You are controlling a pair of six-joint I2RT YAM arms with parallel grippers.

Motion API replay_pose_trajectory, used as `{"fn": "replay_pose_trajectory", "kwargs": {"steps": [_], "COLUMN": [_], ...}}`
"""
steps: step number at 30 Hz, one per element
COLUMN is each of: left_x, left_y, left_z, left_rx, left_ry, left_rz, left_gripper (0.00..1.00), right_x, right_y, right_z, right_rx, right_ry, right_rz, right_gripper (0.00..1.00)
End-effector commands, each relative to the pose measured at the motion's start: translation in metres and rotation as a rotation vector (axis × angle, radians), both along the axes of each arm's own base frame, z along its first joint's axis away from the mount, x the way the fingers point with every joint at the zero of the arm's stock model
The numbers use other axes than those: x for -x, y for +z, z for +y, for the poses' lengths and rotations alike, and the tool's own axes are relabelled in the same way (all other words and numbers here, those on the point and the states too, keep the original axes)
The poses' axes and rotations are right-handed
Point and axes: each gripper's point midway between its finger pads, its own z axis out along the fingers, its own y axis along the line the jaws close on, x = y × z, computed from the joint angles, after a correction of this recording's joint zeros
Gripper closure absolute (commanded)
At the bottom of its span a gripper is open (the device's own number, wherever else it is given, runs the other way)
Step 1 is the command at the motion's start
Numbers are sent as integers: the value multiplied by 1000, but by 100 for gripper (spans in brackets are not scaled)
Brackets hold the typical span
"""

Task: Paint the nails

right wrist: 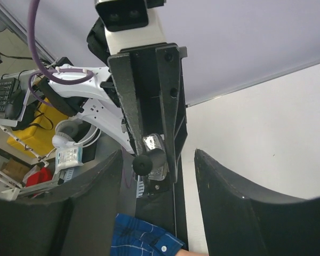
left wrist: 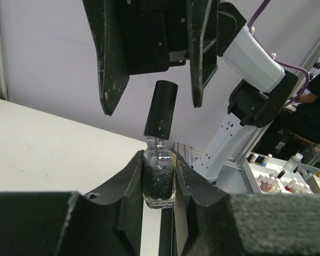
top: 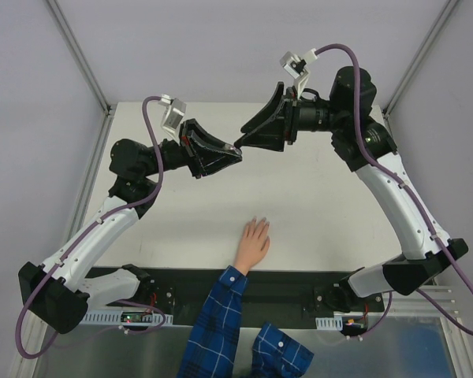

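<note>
Down by the near edge of the table, about the middle: a human hand, flat, palm down, out of a blue plaid sleeve. Long axis running near to far, leaning slightly right; fingers close together and pointing far. At their far tips, the nails, too small from above to tell one from another. Well apart from both grippers.

Higher up, over the far half of the table: both arms raised from their bases, elbows out to the sides, wrists bent inward, tip to tip in mid-air. Left gripper clamped on a small glass bottle of dark glittery polish, its fingers pressed against two opposite sides; bottle upright in the left wrist view. On the neck, a black cap, long and slim, leaning a little right. Right gripper spread wide, one finger on either side of that cap, a gap on both sides, not touching it.
</note>
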Motion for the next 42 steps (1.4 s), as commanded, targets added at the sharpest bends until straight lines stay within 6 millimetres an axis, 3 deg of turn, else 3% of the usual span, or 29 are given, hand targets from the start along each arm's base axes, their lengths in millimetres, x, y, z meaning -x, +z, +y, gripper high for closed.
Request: {"fn": "replay_pose_trajectory", "kwargs": {"steps": [1, 3, 9, 10, 11, 13, 17, 20, 22, 23, 24, 25, 26, 30, 32, 33, 35, 36, 38, 40, 41, 42], "left_x": [15, 15, 13, 11, 8, 0, -44, -77, -96, -101, -111, -115, -117, -110, -106, -100, -93, -85, -76, -61, -53, -43], "left_y": [24, 24, 28, 30, 29, 28, 28, 26, 24, 23, 20, 19, 19, 14, 11, 12, 7, 5, -3, -3, -14, -11], "left_z": [4, 4, 4, 4, 4, 5, 11, 17, 11, 8, 4, 2, 1, 1, 2, 4, 5, 9, 10, 12, 9, 9], "left_rx": [49, 47, 53, 59, 63, 70, 100, 97, 67, 56, 36, 35, 37, 40, 33, 35, 19, 18, -5, -18, -60, -60], "left_ry": [-38, -42, -35, -18, -4, 46, 282, 439, 477, 479, 485, 484, 483, 459, 455, 446, 428, 422, 395, 350, 299, 263], "left_rz": [-78, -78, -92, -108, -114, -161, -209, -259, -298, -314, -318, -313, -307, -284, -270, -264, -240, -229, -198, -184, -145, -129], "left_gripper": [100, 100, 100, 100, 100, 100, 100, 100, 100, 100, 100, 100, 100, 100, 100, 100, 100, 100, 100, 100, 100, 100], "right_x": [6, 6, 7, 7, 8, 4, 2, -19, -48, -40, -53, -60, -57, -59, -59, -56, -58, -47, -47, -27, -25, -11], "right_y": [14, 11, 4, 2, 2, -9, -29, -50, -44, -63, -71, -50, -60, -44, -38, -33, -21, -12, 2, 14, 20, 15], "right_z": [-3, -1, 7, 9, 10, 16, 25, 18, 7, 4, -2, 3, 2, 5, 2, 3, 4, 7, 3, 3, 2, 6], "right_rx": [-36, -29, -15, -12, -11, 5, 40, 118, 126, 244, 309, 296, 347, 277, 264, 249, 223, 197, 167, 138, 113, 115], "right_ry": [5, 6, 14, 14, 10, -23, -118, -350, -599, -646, -749, -770, -776, -786, -784, -755, -707, -630, -568, -424, -383, -263], "right_rz": [-68, -62, -33, -21, 0, 45, 144, 261, 360, 414, 425, 426, 458, 442, 402, 381, 281, 252, 163, 83, 31, -29], "right_gripper": [43, 45, 83, 97, 99, 99, 99, 99, 99, 99, 100, 100, 100, 99, 88, 74, 61, 45, 34, 19, 14, 5]}}
